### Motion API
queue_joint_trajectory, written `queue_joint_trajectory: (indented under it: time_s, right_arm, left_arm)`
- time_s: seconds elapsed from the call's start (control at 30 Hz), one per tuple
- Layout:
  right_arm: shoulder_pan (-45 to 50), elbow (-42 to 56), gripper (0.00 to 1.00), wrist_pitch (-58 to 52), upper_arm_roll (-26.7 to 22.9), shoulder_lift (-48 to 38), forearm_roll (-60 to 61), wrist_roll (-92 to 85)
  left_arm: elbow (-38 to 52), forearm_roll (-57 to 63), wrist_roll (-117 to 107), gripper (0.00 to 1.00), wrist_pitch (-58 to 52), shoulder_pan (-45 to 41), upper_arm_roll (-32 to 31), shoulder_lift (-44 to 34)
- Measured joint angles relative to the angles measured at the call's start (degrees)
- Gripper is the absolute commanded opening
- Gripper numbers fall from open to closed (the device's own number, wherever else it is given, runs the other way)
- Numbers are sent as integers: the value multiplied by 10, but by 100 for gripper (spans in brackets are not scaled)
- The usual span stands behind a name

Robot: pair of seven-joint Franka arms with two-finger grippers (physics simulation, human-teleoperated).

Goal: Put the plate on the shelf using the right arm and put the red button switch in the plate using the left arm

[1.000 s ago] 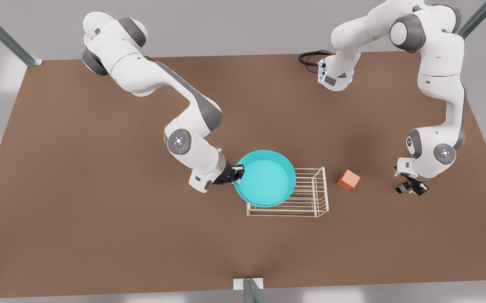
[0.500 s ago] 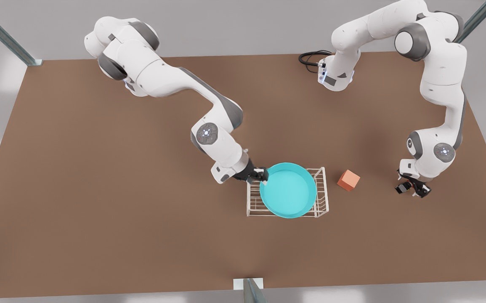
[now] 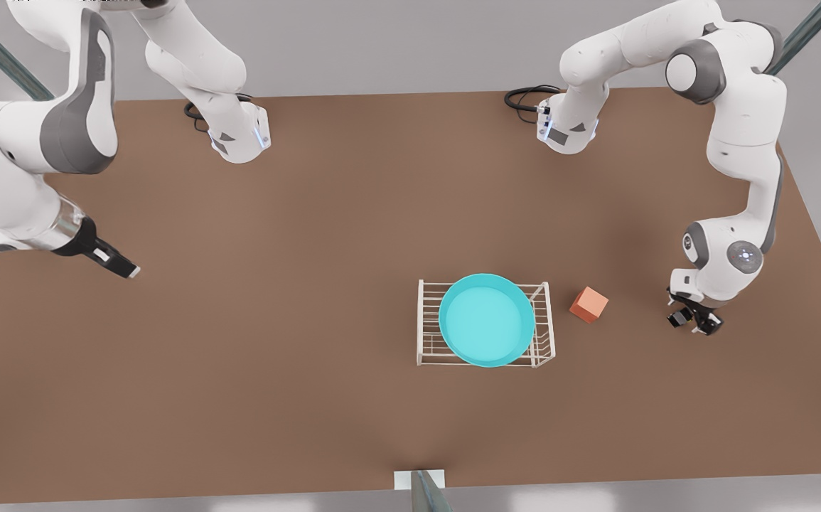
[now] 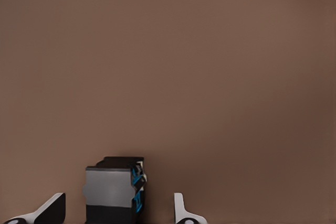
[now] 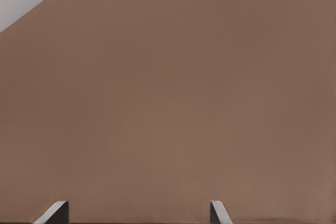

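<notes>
The plate (image 3: 487,320) sits flat on the shelf (image 3: 428,323), which stands on the table (image 3: 310,398). The plate covers most of the bars, leaving a strip of bare wire on the shelf's end toward the front view's left.

An orange cube (image 3: 588,304) is just beside the shelf on the front view's right, not touching it.

My left gripper (image 3: 694,321) is past that cube from the shelf, low at the table, pointing down. In the left wrist view my fingers (image 4: 51,211) are spread. The red button switch (image 4: 113,192) stands between them with a gap on each side, not pinched. I see its black-grey body and cannot tell the cap from here.

My right gripper (image 3: 122,267) is well apart from the shelf, near the table edge on the front view's left, holding nothing. In the right wrist view its fingertips (image 5: 55,211) are spread wide over bare table.
</notes>
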Motion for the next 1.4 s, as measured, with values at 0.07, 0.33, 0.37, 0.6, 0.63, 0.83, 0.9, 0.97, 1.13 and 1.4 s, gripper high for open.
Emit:
queue_joint_trajectory:
  time_s: [0.07,0.33,0.37,0.6,0.63,0.83,0.9,0.97,1.13,1.4]
  right_arm:
    - [32,15,100,-14,-10,7,-27,-21]
    - [4,49,100,-34,-22,11,-19,-75]
    - [7,49,100,-35,-22,11,-19,-80]
    - [17,49,100,-40,-21,11,-18,-109]
    - [16,49,100,-40,-21,11,-18,-112]
    - [14,49,100,-41,-21,11,-18,-129]
    - [15,49,100,-41,-21,11,-18,-133]
    - [15,49,100,-41,-21,11,-19,-137]
    - [14,49,100,-41,-21,11,-19,-145]
    - [12,51,100,-41,-22,11,-19,-154]
  left_arm:
    - [-4,0,-2,100,0,0,0,0]
    - [-15,0,-12,94,1,0,-1,-1]
    - [-17,0,-14,94,1,0,-1,-2]
    - [-22,0,-27,62,2,-3,-2,-8]
    - [-22,1,-29,55,3,-3,-2,-8]
    - [-21,1,-39,44,3,-5,-2,-12]
    - [-21,1,-41,42,3,-5,-2,-15]
    - [-21,1,-44,42,3,-5,-2,-18]
    - [-21,1,-53,39,-17,-3,-24,-58]
    - [76,-29,-105,36,-199,-3,-172,-150]
